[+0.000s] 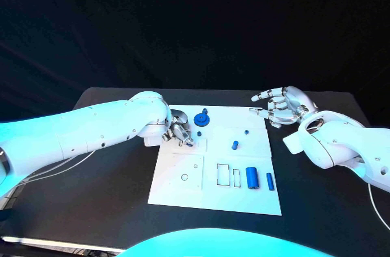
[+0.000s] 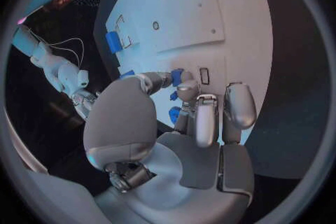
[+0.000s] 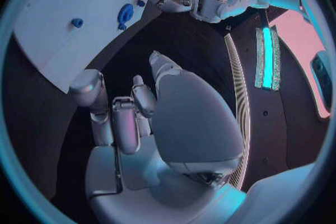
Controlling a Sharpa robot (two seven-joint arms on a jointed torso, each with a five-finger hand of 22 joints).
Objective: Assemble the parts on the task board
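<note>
Left fingertips pinching a small blue peg

My left hand (image 1: 177,132) clamps the peg (image 2: 176,76) at nine o'clock on the white board (image 1: 213,181); light, hard, slippery, so grip its sides. Right hand (image 1: 280,106) hovers, fingers apart

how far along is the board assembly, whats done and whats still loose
Early to midway, by the look of it. Seemingly done: a blue gear sits at the far edge of the task board, and a small blue peg stands near the middle. In hand: the left robot hand works a small blue part at the board. Left: a blue cylinder and a thinner blue bar lie loose. The right robot hand hovers open, holding nothing.
</note>
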